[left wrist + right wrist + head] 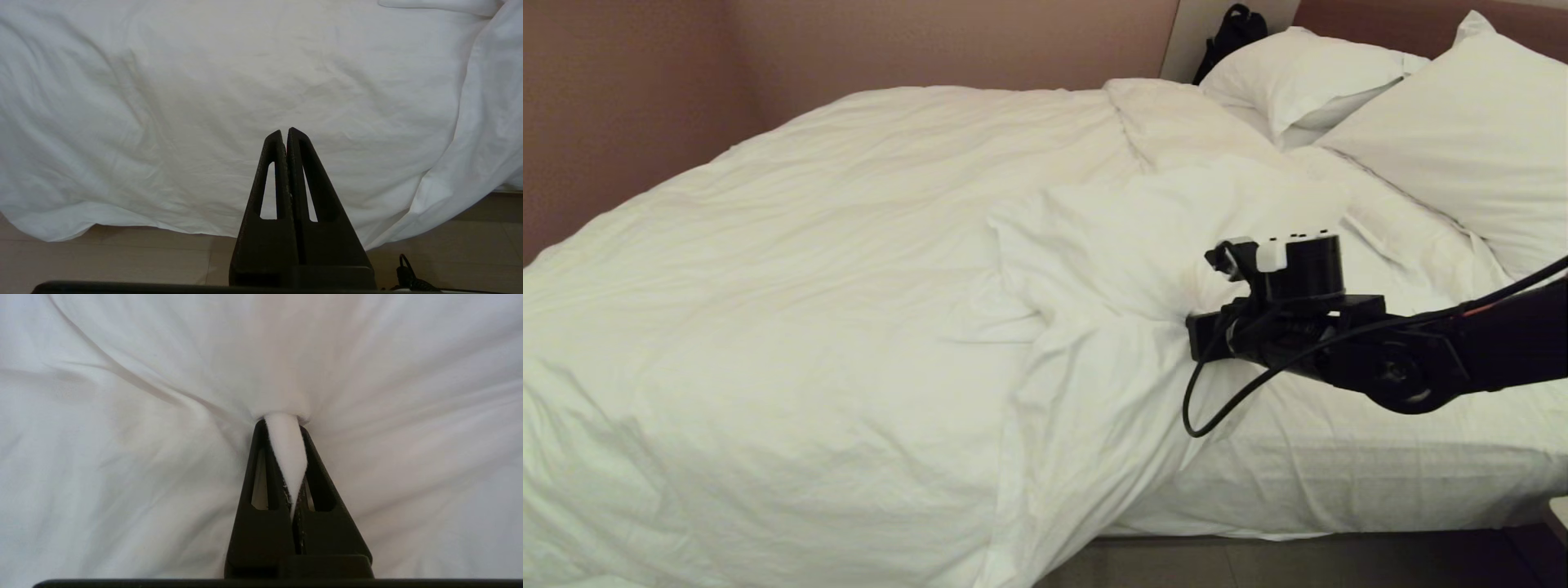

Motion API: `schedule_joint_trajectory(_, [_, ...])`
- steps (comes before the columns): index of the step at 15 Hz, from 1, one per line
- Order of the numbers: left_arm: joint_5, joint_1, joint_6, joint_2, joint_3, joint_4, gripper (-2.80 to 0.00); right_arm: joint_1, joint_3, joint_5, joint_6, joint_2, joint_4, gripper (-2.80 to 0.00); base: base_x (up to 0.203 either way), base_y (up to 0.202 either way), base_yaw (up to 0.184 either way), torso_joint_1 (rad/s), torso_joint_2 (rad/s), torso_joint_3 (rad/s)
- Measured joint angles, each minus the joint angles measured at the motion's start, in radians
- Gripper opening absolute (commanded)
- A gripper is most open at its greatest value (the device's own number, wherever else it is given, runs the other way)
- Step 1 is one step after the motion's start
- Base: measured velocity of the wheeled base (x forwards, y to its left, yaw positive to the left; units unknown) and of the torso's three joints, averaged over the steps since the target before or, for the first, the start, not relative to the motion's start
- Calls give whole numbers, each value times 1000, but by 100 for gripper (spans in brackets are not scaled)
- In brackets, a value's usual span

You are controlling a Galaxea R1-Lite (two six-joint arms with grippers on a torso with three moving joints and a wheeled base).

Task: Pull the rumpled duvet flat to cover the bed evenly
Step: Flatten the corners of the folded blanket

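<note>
Here the duvet [849,269] lies bunched over the bed's [1339,465] left side, leaving sheet bare near the pillows [1445,131]; the right gripper [286,433] is clamped on a pinch of its folded edge, the left gripper [286,136] closed on nothing above the floor; soft, bulky, likely draggy, so a deeper edge grip seems safer

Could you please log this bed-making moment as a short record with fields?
duvet: rumpled, bunched toward the robot's left, edge hanging to the floor
bed: sheet bare on the robot's right side
pillows: two, at the headboard
right claw: shut on a pinch of duvet, creases radiating from the grip
left claw: shut, empty, apart from the hanging duvet
step: pull not yet done
</note>
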Motion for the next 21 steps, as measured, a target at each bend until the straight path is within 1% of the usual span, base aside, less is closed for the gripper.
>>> schedule_joint_trajectory(4, [0, 0, 0, 0, 0, 0, -280, 0, 56, 0, -6, -95, -1, -280, 0, 0, 0, 0, 0, 0])
schedule_joint_trajectory(8, [-1, 0, -1, 0, 0, 0, -280, -2, 152, -3, -10, -231, -1, -280, 0, 0, 0, 0, 0, 0])
schedule_joint_trajectory(11, [-1, 0, 0, 0, 0, 0, -280, -5, 245, -7, -20, -339, -1, -280, 0, 0, 0, 0, 0, 0])
schedule_joint_trajectory(15, [0, 0, 0, 0, 0, 0, -280, -18, 410, -12, -31, -464, -7, -280, 0, 0, 0, 0, 0, 0])
schedule_joint_trajectory(18, [0, 0, 0, 0, 0, 0, -280, -27, 505, -7, -24, -484, -11, -280, 0, 0, 0, 0, 0, 0])
schedule_joint_trajectory(21, [0, 0, 0, 0, 0, 0, -280, -30, 552, -5, -16, -461, -13, -280, 0, 0, 0, 0, 0, 0])
